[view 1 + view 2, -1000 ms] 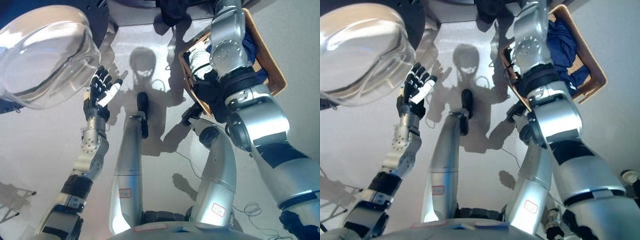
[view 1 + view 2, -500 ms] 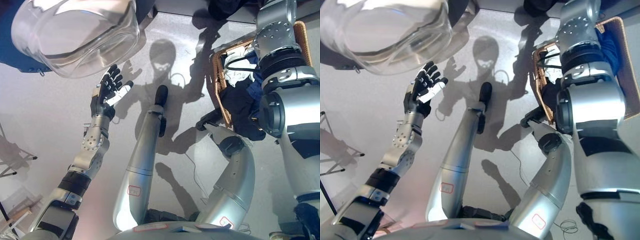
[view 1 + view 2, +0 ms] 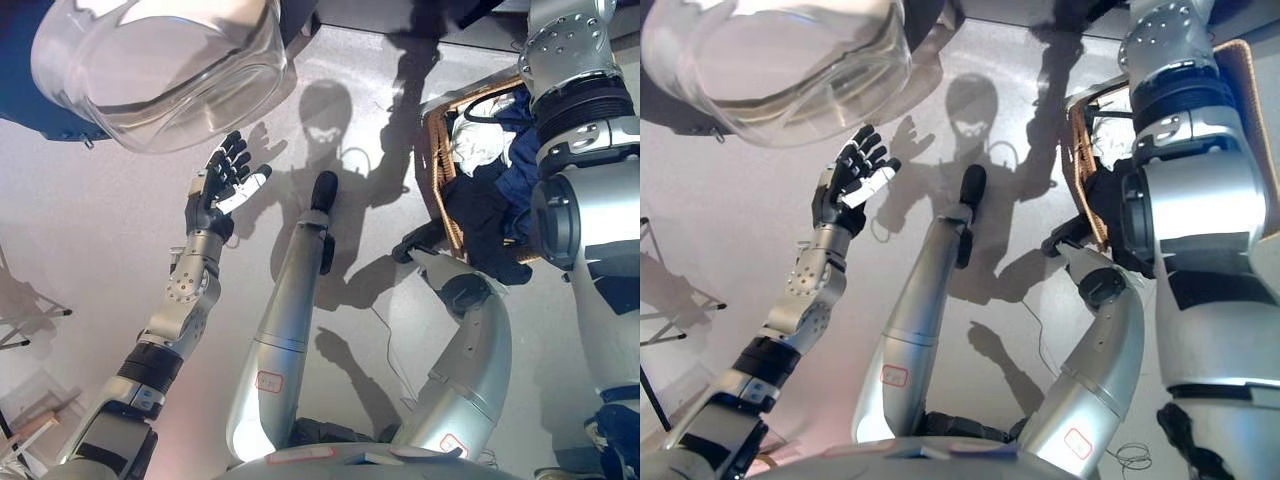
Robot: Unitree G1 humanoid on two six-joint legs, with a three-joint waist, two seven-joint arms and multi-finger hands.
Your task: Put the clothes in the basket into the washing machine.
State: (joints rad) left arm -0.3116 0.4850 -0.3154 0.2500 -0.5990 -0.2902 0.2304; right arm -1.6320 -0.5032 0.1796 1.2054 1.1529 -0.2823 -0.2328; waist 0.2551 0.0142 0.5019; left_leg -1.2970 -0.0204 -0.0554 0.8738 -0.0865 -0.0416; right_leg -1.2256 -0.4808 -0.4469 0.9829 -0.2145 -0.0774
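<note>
A wicker basket [image 3: 433, 165] stands on the floor at the right, holding a white cloth [image 3: 470, 140] and dark blue and black clothes [image 3: 492, 215]. The washing machine's open door, a clear glass bowl [image 3: 160, 60], hangs at the top left. My left hand [image 3: 225, 182] is open and empty, fingers spread, raised just below the glass door. My right arm [image 3: 580, 120] reaches up over the basket and leaves the view at the top; its hand is hidden. The arm covers much of the basket in the right eye view [image 3: 1076, 170].
The grey floor [image 3: 100, 230] spreads around the basket and under the door. A dark blue part of the machine [image 3: 20, 110] shows at the far left. Thin metal legs of a stand [image 3: 35, 325] lie at the left edge.
The camera has swung, so the basket sits further right and the door higher than a second ago. My left hand stays open below the door. My right arm has shifted slightly right.
</note>
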